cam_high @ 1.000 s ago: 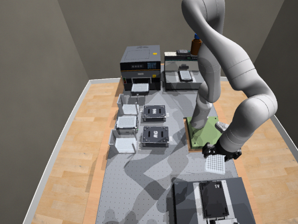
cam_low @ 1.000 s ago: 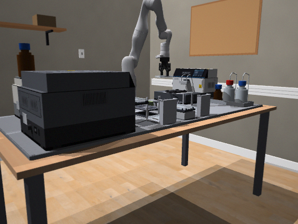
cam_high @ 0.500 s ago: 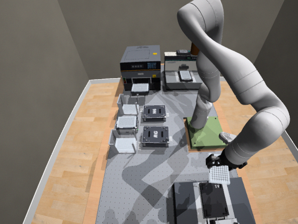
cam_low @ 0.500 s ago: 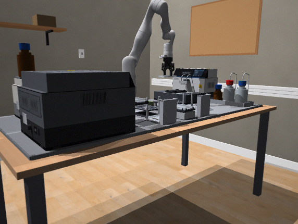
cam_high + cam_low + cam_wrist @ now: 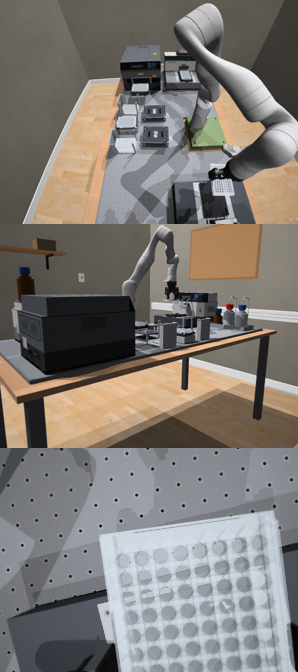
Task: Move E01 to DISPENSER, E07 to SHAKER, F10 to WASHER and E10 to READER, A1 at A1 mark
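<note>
Your gripper (image 5: 216, 174) is clamped on a plate (image 5: 222, 185), fingers spread wide across it. You see a white, translucent tray with rows of round wells, held level in the air above the far edge of the dark instrument (image 5: 182, 200) at the deck's (image 5: 135, 187) front.

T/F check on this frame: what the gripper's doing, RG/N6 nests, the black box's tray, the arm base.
1. The gripper holds a well plate. True.
2. A plate sits on nest RG. False: it carries no plate, nor does N6.
3. The held plate is seated in the dark nest of the near instrument. False: it hangs above, overlapping only one corner.
4. The tray of the black instrument carries a plate. True.
5. The arm stands on a green base plate. True.
</note>
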